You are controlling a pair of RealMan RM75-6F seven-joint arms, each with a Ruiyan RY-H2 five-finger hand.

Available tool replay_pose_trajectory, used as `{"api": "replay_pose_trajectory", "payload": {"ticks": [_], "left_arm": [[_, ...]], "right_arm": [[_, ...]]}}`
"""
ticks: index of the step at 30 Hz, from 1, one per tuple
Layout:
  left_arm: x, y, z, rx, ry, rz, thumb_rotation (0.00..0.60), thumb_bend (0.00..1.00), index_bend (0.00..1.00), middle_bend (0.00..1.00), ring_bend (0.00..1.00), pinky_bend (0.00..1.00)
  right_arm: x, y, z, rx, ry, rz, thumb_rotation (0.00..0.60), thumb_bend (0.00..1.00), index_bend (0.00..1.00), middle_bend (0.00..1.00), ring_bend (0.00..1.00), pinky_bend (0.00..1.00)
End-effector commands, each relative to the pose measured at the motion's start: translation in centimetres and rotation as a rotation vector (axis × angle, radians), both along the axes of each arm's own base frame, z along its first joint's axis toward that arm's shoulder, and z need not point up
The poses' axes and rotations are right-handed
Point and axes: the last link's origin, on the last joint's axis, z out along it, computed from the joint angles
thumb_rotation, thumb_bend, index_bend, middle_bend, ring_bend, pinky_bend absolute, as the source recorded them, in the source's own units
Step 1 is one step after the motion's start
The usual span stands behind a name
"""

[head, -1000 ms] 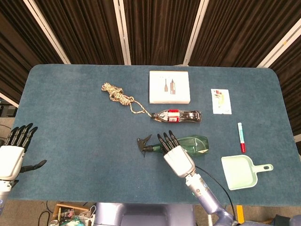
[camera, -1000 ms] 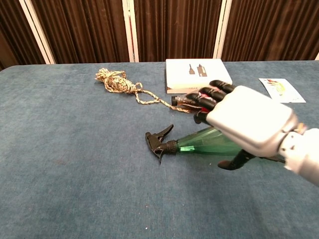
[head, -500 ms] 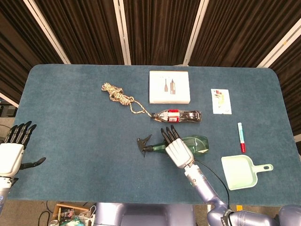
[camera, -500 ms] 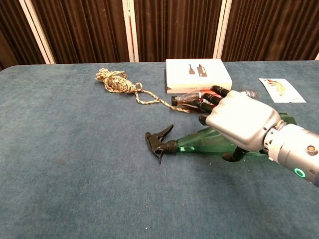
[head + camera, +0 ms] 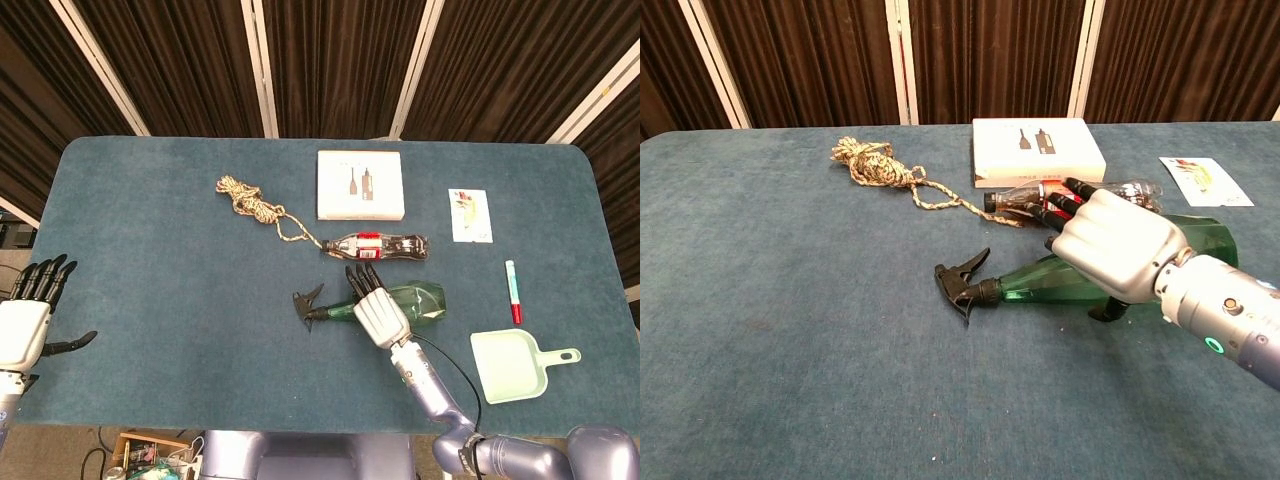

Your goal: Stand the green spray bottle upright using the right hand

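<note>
The grasping step is being carried out: the right robot hand [image 5: 1110, 250] is being laid over the body of the green spray bottle [image 5: 418, 303], with fingers draped across its top and the thumb tucked against the near side, though whether a firm hold is being made cannot be told. The bottle is lying on its side near the middle of the table [image 5: 150, 250], its black trigger head [image 5: 962, 282] pointing toward the robot's left. A secure wrap around the body is being called for next, followed by a tilt that swings the head up and sets the base down. Just behind the fingers, a cola bottle [image 5: 385, 245] is lying close, so room on the far side is being limited; open cloth is being offered on the near side and to the left. The left robot hand [image 5: 25, 325] is being kept spread and unladen at the table's near-left edge.
</note>
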Motion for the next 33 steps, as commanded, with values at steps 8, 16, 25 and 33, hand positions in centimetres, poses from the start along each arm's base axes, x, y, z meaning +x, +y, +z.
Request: {"api": "replay_pose_trajectory", "payload": {"ticks": [8,16,25,33], "left_arm": [[0.2,-0.3,0.1,0.0,-0.009,-0.019,0.6,0.05,0.0,0.0,0.0,0.05],[0.2,-0.5,0.1,-0.001,-0.012,-0.026,0.6,0.05,0.0,0.0,0.0,0.05],[0.3,-0.6,-0.2,-0.008,-0.006,-0.03,0.6,0.07,0.0,0.0,0.0,0.05],[0.4,-0.5,-0.5,-0.017,0.002,-0.028,0.6,0.07,0.0,0.0,0.0,0.05]], "right_arm": [[1.5,0.8,2.0,-0.053,-0.171,0.086,0.6,0.63,0.9,0.08,0.0,0.0],[3.6,2.0,4.8,0.076,-0.57,0.112,0.6,0.61,0.91,0.09,0.0,0.0],[2.5,2.8,7.4,0.33,-1.302,0.12,0.6,0.63,0.91,0.09,0.0,0.0],[1.2,3.0,7.0,0.377,-1.637,0.149,0.6,0.66,0.9,0.08,0.0,0.0]]}}
